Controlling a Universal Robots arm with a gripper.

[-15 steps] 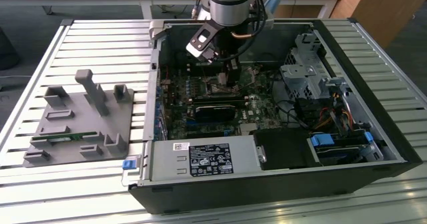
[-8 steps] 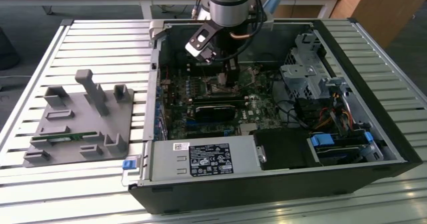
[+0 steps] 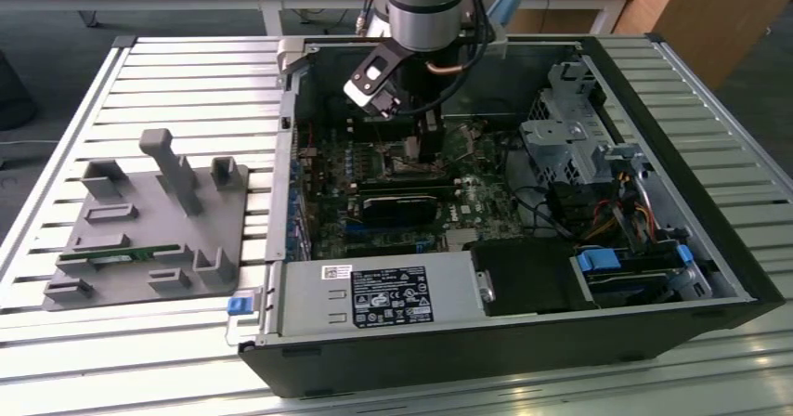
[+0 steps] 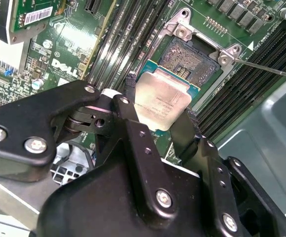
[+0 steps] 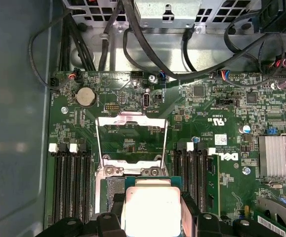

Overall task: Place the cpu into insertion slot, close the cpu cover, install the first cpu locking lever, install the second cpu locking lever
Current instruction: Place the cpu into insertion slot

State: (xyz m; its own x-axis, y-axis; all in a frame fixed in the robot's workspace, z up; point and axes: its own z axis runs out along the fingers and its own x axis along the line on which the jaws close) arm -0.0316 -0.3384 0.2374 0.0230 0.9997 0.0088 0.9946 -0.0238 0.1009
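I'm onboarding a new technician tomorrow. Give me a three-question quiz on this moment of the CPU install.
1. True or false: the cpu already sits in the insertion slot.
2. The cpu cover is: A shut, B flipped open, C removed.
3. Fill in: the end effector is shut on the ____.
Key: 1 false; 2 B; 3 cpu.

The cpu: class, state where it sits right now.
In the second wrist view, the cpu is held in the gripper, over the open insertion slot on the green board, between rows of long black slots.
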